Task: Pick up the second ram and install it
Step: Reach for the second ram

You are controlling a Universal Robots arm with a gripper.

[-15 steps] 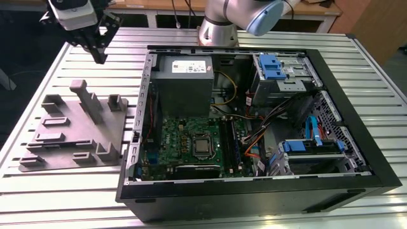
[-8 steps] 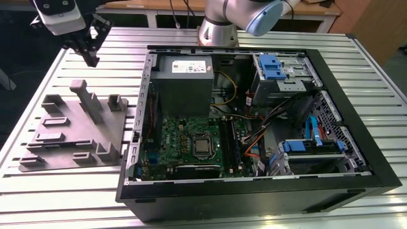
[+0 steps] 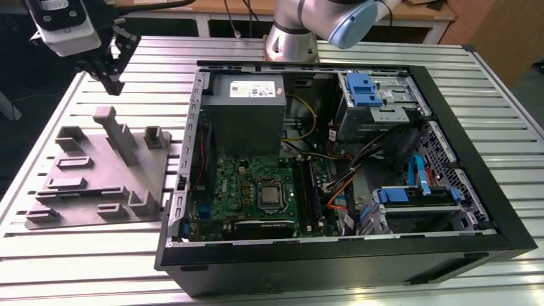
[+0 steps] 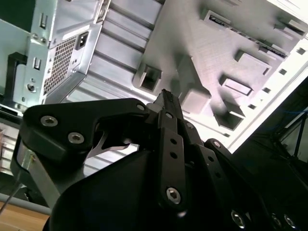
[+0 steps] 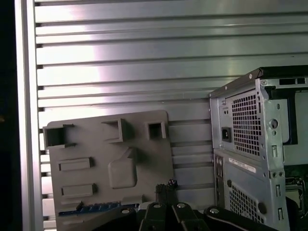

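The second ram (image 5: 91,208) shows in the first wrist view as a thin blue-green strip standing in a long slot across the grey holder tray (image 5: 96,144). My gripper (image 3: 113,87) hangs in the air at the exterior view's upper left, above the table and just past the far end of the tray (image 3: 89,159). Both wrist views show its black fingertips (image 4: 164,96) pressed together with nothing between them, well apart from the tray. In the first wrist view the gripper (image 5: 166,186) stands beside the ram's end.
An open black computer case (image 3: 476,210) lies on the slatted metal table (image 3: 85,268), to the exterior view's right of the tray. Inside are the green motherboard (image 3: 242,182), its long black slots (image 3: 306,188), a power supply (image 3: 246,102) and drive cages with blue clips (image 3: 365,89).
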